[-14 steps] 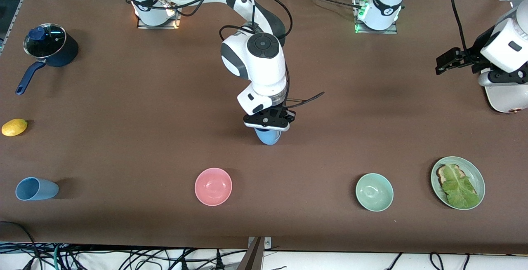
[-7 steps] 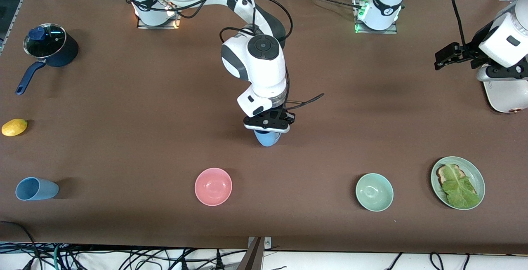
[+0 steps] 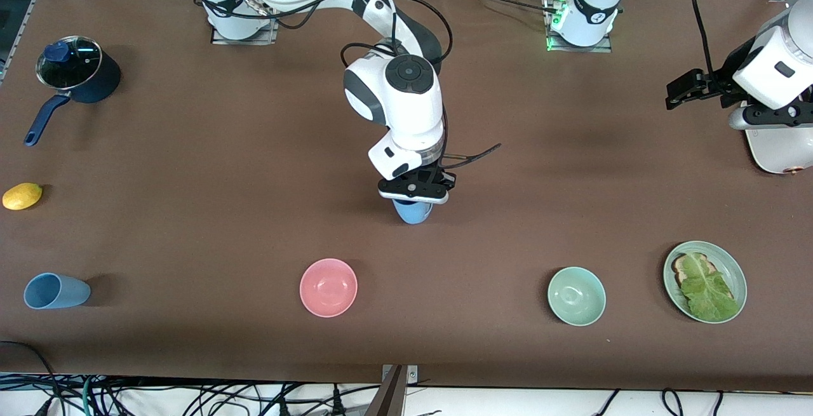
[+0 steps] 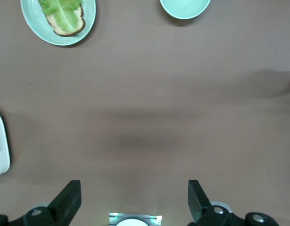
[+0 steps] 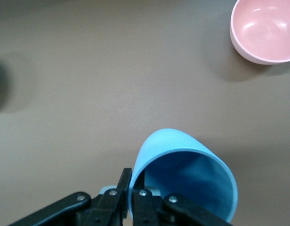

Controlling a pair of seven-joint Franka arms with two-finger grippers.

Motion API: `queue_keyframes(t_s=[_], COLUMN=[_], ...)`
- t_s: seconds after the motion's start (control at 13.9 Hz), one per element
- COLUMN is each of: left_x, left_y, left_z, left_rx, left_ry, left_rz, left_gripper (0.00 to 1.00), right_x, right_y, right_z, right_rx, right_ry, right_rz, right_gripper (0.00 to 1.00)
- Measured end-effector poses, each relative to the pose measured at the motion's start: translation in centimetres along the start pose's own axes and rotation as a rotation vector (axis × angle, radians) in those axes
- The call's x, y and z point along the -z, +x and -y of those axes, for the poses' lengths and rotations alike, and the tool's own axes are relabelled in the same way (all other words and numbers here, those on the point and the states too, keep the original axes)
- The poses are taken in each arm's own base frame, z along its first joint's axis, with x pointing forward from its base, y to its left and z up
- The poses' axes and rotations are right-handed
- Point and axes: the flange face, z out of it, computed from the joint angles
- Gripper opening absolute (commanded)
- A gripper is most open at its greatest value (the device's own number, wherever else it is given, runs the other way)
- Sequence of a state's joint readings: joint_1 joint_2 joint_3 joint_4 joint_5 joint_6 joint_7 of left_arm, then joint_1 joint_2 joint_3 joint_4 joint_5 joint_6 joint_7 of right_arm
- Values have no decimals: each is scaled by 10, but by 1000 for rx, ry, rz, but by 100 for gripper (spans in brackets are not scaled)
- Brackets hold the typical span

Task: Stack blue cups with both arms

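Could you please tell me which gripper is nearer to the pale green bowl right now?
Right. The open left gripper hangs high over bare table toward the bowl's end; the right gripper holds a blue cup over mid-table.

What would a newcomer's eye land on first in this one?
The right tool, over the middle of the table, is shut on the rim of a blue cup. A second blue cup lies on its side at the right arm's end, near the front camera. The left tool waits open, high over its own end.

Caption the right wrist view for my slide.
Right pincer shut on a blue cup's rim, over the table near a pink bowl.
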State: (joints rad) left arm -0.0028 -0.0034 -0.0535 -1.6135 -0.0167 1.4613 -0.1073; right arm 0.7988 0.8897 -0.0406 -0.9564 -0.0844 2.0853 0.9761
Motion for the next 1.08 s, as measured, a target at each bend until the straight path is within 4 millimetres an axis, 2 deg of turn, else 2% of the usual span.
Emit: queue_keyframes(t_s=[0.29, 0.43, 0.5, 0.57, 0.72, 0.93, 1.08], left_x=[0, 0, 0, -1, -1, -3, -3], left_y=[0, 0, 0, 0, 0, 0, 1], left_z=[-1, -1, -1, -1, -1, -1, -1], left_rx=[0, 0, 0, 0, 0, 0, 0], left_ry=[-7, -7, -7, -7, -7, -7, -7], left_rz=[1, 2, 2, 2, 3, 7, 8], left_gripper=[100, 100, 100, 100, 100, 100, 100], right_x=[-10, -12, -12, -12, -12, 0, 28], right_y=[-3, -4, -4, -4, -4, -3, 1], right_z=[-1, -2, -2, -2, -2, -2, -5], right_rx=[3, 3, 3, 3, 2, -1, -7], right_ry=[-12, -15, -16, -16, -16, -24, -39], right_rz=[9, 12, 12, 12, 12, 17, 28], right_gripper=[0, 25, 45, 76, 99, 100, 100])
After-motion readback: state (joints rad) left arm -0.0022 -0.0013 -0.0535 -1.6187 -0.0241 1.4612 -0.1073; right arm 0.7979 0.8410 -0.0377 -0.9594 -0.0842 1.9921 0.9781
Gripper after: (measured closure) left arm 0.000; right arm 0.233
